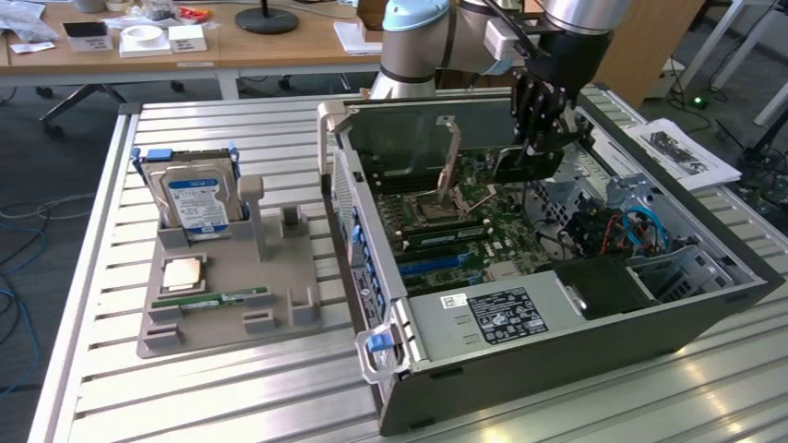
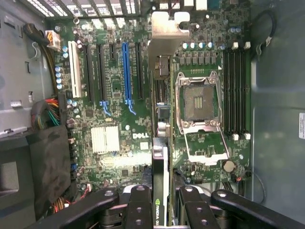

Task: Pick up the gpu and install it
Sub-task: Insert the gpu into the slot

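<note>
My gripper (image 1: pixel 538 138) hangs over the open computer case (image 1: pixel 640 305), shut on the gpu (image 1: pixel 527 164), a dark flat card held above the motherboard (image 1: pixel 468 231). In the wrist view the gpu (image 2: pixel 159 157) shows edge-on between the black fingers (image 2: pixel 138 210) of the gripper (image 2: pixel 164 212). Its silver end bracket (image 2: pixel 167 33) points toward the case's rear slots. The card floats above the board between the blue expansion slot (image 2: pixel 126 71) and the open processor socket (image 2: pixel 198 102), clear of any slot.
A grey holder (image 1: pixel 228 323) on the slatted metal table carries a hard drive (image 1: pixel 197 198) standing upright, a processor (image 1: pixel 183 272) and a green memory stick (image 1: pixel 221 300). Power cables (image 2: pixel 50 112) bunch at one case wall. Papers (image 1: pixel 684 152) lie at the exterior view's right.
</note>
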Available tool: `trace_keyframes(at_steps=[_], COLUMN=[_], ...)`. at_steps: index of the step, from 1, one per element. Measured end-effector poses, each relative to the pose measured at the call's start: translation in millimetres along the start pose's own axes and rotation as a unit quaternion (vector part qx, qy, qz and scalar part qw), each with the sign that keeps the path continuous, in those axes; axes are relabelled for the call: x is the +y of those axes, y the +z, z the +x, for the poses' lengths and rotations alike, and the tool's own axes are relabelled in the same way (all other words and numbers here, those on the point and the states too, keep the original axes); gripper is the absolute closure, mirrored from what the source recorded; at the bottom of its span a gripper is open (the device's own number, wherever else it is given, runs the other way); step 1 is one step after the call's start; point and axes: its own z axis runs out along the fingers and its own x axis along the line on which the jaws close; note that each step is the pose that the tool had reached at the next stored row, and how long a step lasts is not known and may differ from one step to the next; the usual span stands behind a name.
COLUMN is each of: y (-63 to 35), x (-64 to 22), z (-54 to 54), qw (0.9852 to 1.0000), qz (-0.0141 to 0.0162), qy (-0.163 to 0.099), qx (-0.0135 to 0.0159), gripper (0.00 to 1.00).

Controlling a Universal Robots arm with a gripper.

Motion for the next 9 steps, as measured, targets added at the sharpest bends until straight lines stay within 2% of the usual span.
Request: trace_keyframes(at_steps=[9], y=[-0.3], x=[12.8], z=[1.0], qw=[1.0], qz=[0.0003], qy=[0.0], qx=[-0.0001], gripper=[0.73])
